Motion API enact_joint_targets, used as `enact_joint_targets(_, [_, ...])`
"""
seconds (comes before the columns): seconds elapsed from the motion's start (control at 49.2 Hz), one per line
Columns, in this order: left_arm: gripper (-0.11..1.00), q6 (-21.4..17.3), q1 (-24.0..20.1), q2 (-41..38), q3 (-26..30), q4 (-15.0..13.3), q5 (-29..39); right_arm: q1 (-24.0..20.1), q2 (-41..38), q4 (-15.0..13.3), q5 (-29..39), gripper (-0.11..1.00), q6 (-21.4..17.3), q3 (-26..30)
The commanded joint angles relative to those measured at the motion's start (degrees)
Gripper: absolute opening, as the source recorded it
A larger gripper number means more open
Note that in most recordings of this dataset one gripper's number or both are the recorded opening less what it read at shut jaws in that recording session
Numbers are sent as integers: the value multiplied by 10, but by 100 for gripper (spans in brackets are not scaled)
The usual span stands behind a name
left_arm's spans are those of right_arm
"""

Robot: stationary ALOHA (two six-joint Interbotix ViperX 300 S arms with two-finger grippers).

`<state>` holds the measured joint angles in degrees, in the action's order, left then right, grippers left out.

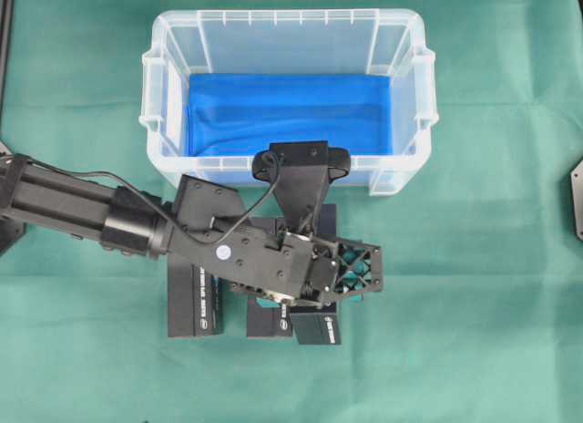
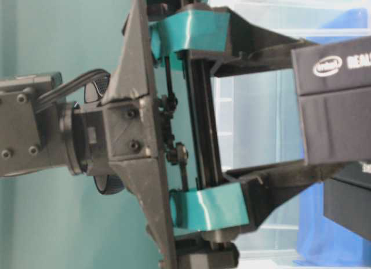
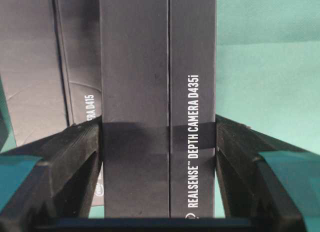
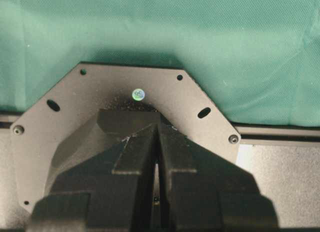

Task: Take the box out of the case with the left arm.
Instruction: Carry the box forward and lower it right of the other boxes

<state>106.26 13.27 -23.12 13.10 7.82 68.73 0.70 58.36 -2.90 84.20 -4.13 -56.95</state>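
Observation:
The box is black, with "REALSENSE DEPTH CAMERA D435i" printed on its side. My left gripper is shut on it, one black finger pressed against each long side. In the overhead view the left gripper hangs over the green cloth just in front of the case, and one end of the box shows beneath it. The case is a clear tub, and only its blue lining shows inside. The table-level view has the left gripper close up, clamping the box. My right gripper is shut and empty.
Other black boxes lie on the cloth under and left of the left arm, also seen beside the held one. The case's near wall stands right behind the gripper. The right gripper sits over a grey mounting plate at the table edge.

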Motion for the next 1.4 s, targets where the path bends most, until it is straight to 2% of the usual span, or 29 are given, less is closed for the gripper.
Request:
enact_joint_targets(0.0, [60,-2,0,16,9,3,-9,0,-3,1,1,1,-1,15])
enact_joint_targets(0.183, [60,-10,-3,15,8,3,-33,0,-3,1,1,1,-1,15])
enact_joint_targets(0.529, [60,-51,-14,13,16,-6,-63,0,-3,1,1,1,-1,15])
enact_joint_targets(0.875, [60,-52,-18,13,17,-8,-72,0,-3,1,1,1,-1,15])
enact_joint_targets(0.915, [66,-52,-18,13,17,-8,-74,0,-3,1,1,1,-1,15])
enact_joint_targets(0.976, [83,-52,-18,13,17,-8,-79,0,-3,1,1,1,-1,15])
enact_joint_targets(1.037, [94,-53,-18,13,17,-8,-83,0,-3,1,1,1,-1,15])
enact_joint_targets(1.18, [90,-53,-18,14,17,-8,-83,0,-3,1,1,1,-1,15])
enact_joint_targets(1.383, [91,-53,-18,14,17,-8,-83,0,-3,1,1,1,-1,15])
